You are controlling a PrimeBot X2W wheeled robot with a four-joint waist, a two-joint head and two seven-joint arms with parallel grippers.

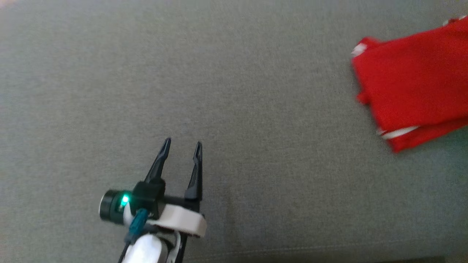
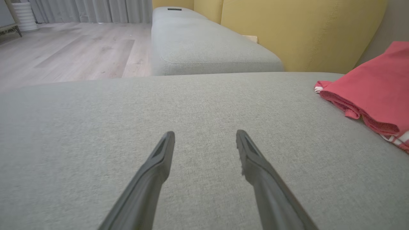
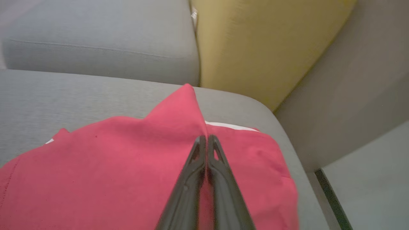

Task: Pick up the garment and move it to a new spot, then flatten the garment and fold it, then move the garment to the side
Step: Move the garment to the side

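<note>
1. The right gripper point(image 3: 207, 138) has its jaws pressed together on a raised ridge of the red garment point(image 3: 96, 166); the cloth peaks just ahead of the tips and spreads behind them and to both sides; a white stripe shows just beyond the tips; the pile looks folded, so I judge this to be the carry to the side.
2. To do it well, lift just enough for the layers to clear the grey seat cushion point(image 1: 256, 109); a pinch on 1 ridge may catch no more than the top layer, so the fold could open and trail; go slow and low; set the pile down before letting go.
3. The left gripper point(image 1: 182, 143) has its jaws spread wide with nothing between them; the garment lies well off to the right of its tips; this arm could come across to support the loose edge.
4. The right wrist view gives the pinch itself, plus the cushion's rounded end and the yellow backrest point(image 3: 255, 48) beyond the tips; the head view, though blurred, gives the garment's outline and its gap from the left jaws; the left wrist view adds the pile's layered edge in profile, a 2nd cushion point(image 2: 204, 48) and wood floor point(image 2: 70, 54) ahead.
</note>
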